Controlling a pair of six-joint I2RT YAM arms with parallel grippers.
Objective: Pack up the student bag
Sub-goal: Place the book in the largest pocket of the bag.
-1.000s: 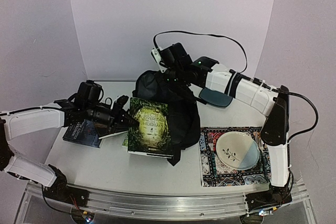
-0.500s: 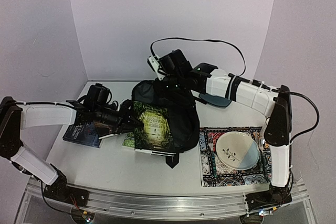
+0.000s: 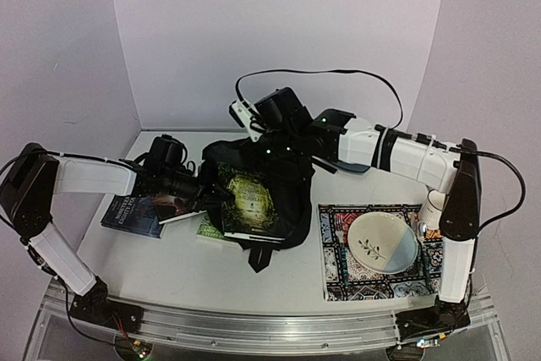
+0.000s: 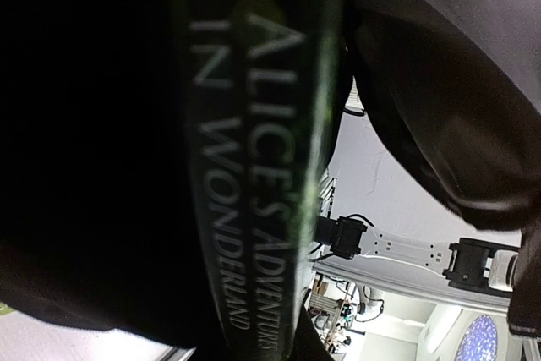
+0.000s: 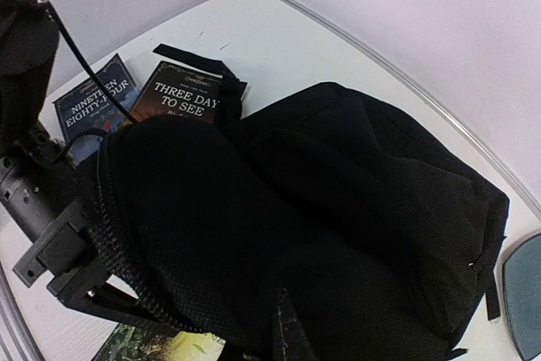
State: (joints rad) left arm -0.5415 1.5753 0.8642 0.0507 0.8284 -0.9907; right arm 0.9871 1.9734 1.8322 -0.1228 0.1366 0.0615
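left end effector [image 3: 205,198]: pinching green book's left edge, the nearer arm
green book [image 3: 249,200]: rigid, glossy, long axis near-to-far, lying in bag's mouth
student bag [image 3: 292,183]: mid surface [image 3: 169,264], just right of left end effector; soft black fabric, rounded
right end effector [image 3: 269,143]: pressed together on bag's far rim

Left arm [image 3: 91,177], right arm [image 3: 407,155]: white link shells, black joints, black wrist cameras. Thin black cable [image 3: 338,72] on right.
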